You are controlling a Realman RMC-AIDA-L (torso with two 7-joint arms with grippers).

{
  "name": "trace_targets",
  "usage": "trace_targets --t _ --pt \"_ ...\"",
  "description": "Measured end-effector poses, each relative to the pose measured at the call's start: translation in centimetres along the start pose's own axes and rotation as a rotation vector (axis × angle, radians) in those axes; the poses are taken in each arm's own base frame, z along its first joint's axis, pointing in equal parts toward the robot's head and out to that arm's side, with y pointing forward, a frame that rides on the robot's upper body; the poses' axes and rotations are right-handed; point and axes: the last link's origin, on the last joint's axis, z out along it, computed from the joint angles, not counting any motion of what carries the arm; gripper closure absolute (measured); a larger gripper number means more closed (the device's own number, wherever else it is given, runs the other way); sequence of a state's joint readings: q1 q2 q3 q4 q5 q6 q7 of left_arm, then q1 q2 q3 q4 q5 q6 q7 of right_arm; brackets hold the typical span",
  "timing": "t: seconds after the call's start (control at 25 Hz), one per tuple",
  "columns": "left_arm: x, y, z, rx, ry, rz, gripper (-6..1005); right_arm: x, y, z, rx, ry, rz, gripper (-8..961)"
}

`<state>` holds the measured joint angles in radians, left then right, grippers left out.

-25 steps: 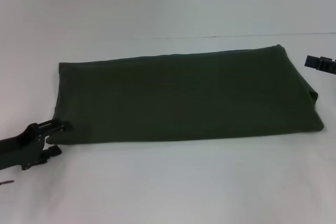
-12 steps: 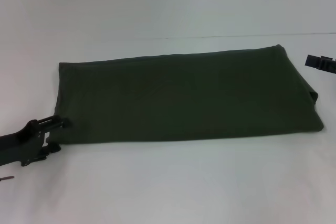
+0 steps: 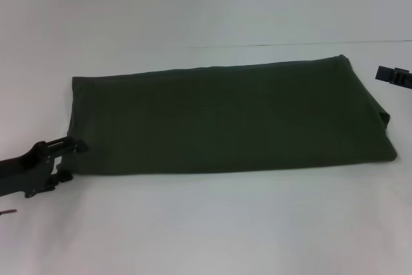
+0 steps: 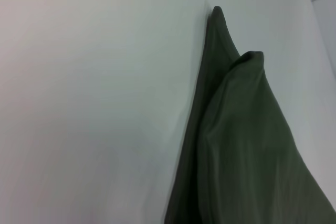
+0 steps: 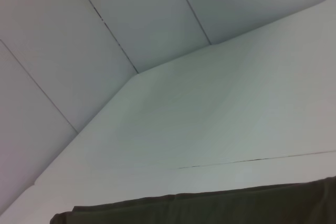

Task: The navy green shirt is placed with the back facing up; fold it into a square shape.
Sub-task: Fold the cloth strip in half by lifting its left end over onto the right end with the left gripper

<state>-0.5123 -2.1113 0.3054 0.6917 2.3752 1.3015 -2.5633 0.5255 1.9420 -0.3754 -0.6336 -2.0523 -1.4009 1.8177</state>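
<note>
Left gripper, jaws spread, touching navy green shirt near corner; soft, floppy cloth, so pinch all layers there.

Plain dark olive-green shirt, white table

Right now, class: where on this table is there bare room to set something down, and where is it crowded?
Bare table runs along the shirt's near edge, and another strip lies beyond its far edge. The navy green shirt fills the middle. Its left near corner is crowded by the left gripper; the right gripper hangs off the right end.
</note>
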Motion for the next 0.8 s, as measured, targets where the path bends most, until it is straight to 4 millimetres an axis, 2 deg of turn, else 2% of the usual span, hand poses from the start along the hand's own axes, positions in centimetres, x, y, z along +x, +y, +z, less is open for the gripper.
trace_targets --t 0.36,0.8 --pt "1.0 1.1 0.2 -0.001 -0.002 0.036 170 0.0 0.0 0.0 0.0 -0.001 0.001 266" --pt "0.4 1.0 0.2 0.003 -0.042 0.05 171 0.0 -0.1 -0.1 0.006 -0.002 0.0 267"
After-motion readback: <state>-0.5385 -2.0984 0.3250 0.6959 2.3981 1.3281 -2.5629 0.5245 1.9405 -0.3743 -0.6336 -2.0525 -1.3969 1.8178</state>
